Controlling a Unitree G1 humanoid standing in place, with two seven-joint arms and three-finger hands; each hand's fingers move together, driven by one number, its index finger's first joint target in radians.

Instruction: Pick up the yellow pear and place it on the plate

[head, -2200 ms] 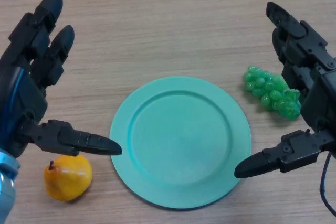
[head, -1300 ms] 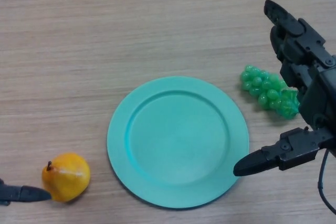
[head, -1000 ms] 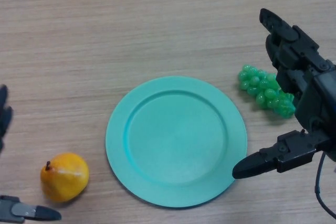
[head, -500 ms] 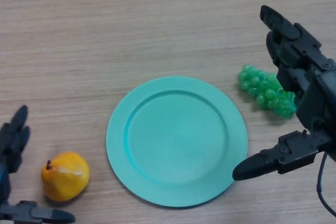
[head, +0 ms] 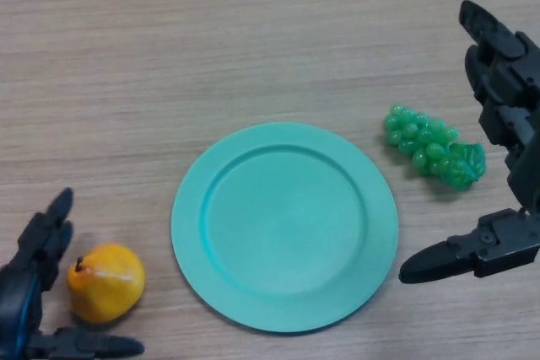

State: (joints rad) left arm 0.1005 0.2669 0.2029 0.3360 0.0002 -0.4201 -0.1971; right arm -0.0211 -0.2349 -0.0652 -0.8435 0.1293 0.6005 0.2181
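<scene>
The yellow pear (head: pixel 105 282) stands upright on the wooden table at the lower left, a little left of the teal plate (head: pixel 285 223), which has nothing on it. My left hand (head: pixel 32 274) is open at the bottom left corner. Its fingers reach up along the pear's left side and its thumb lies just below the pear. I cannot tell whether it touches the pear. My right hand (head: pixel 504 90) is open at the right edge, with its thumb pointing left towards the plate's lower right rim.
A bunch of green grapes (head: pixel 434 155) lies right of the plate, just left of my right hand. The wooden table (head: pixel 219 48) stretches bare behind the plate.
My left hand came down close to the table at the lower left, round the pear's left and lower sides. My right hand has shifted a little to the right. The pear and plate stay put.
</scene>
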